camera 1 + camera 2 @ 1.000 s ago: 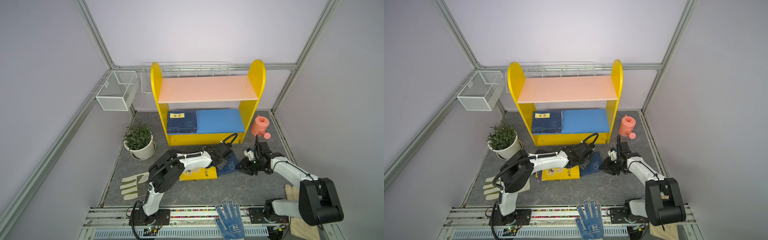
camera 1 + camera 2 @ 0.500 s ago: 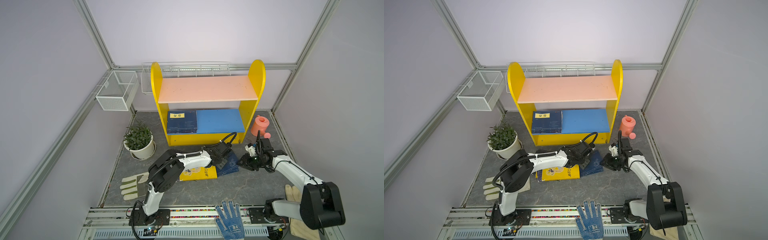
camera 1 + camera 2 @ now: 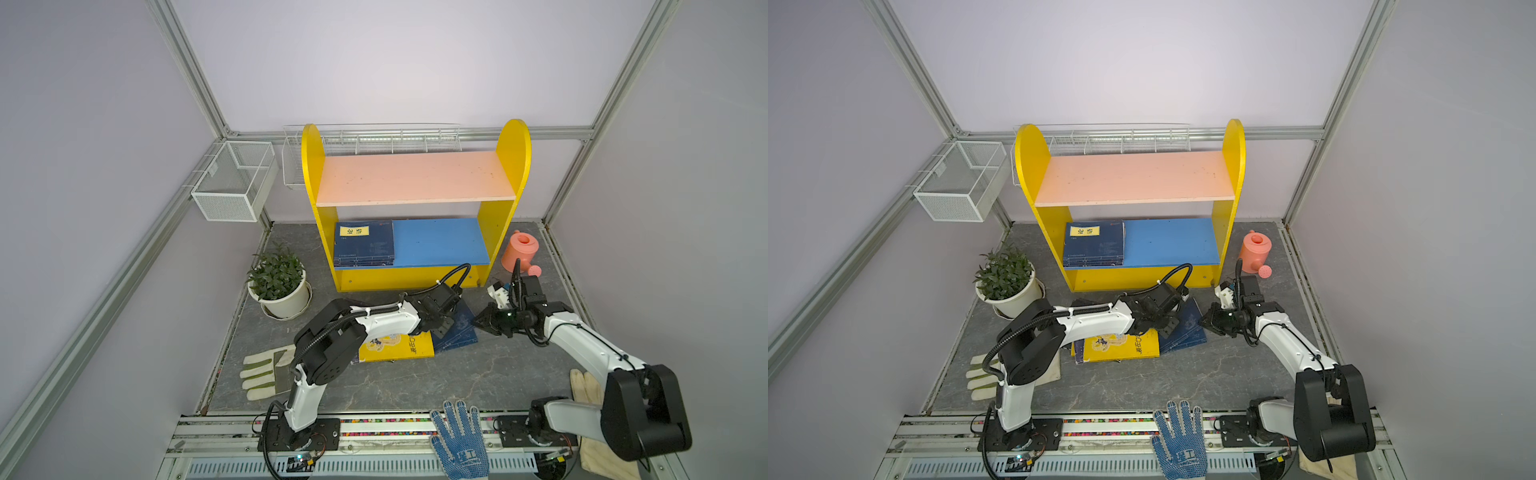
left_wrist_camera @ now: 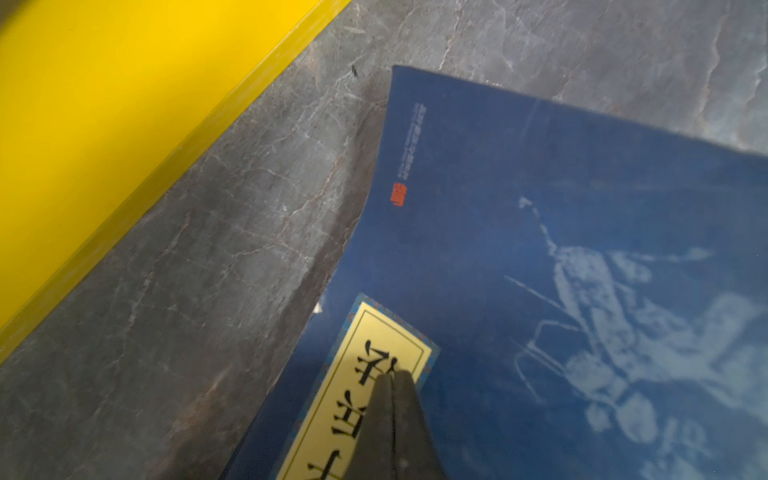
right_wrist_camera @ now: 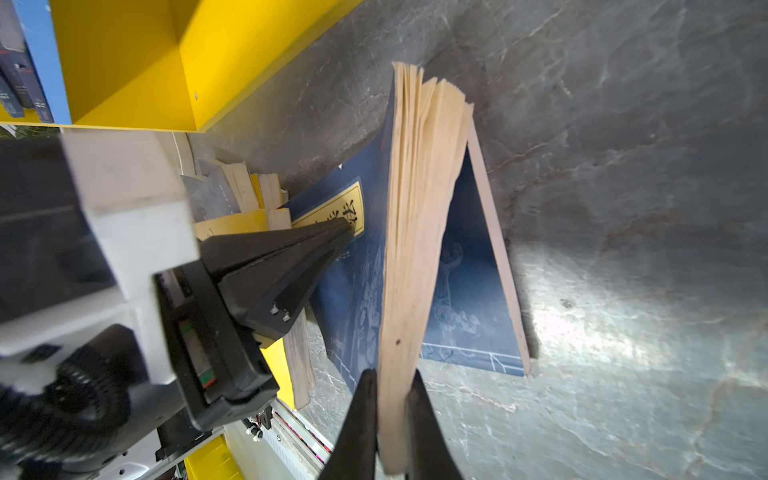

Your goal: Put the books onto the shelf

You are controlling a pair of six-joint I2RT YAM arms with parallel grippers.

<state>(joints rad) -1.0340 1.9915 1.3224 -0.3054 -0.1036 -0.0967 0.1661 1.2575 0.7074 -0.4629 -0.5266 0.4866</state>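
A navy book [image 3: 459, 328] [image 3: 1190, 328] lies on the grey floor in front of the shelf [image 3: 415, 178] [image 3: 1133, 178]. My left gripper [image 4: 392, 374] [image 3: 441, 328] is shut, its tips resting on that book's yellow label [image 4: 374, 345]. My right gripper [image 5: 392, 378] [image 3: 482, 322] is shut on the book's raised page edge [image 5: 415, 208]. Another navy book [image 5: 469, 291] lies flat beneath it. A yellow book [image 3: 395, 347] [image 3: 1121, 347] sits on more books to the left. A stack of navy books [image 3: 363, 243] lies on the shelf's blue lower board.
A potted plant [image 3: 278, 278] stands left of the shelf and a pink watering can [image 3: 519, 251] stands to its right. A white glove [image 3: 266, 370] and a blue glove [image 3: 459, 432] lie near the front. A wire basket [image 3: 232, 183] hangs on the left wall.
My right gripper has moved slightly toward the shelf and shut on the navy book's page edge. The left gripper has stayed shut on the label.
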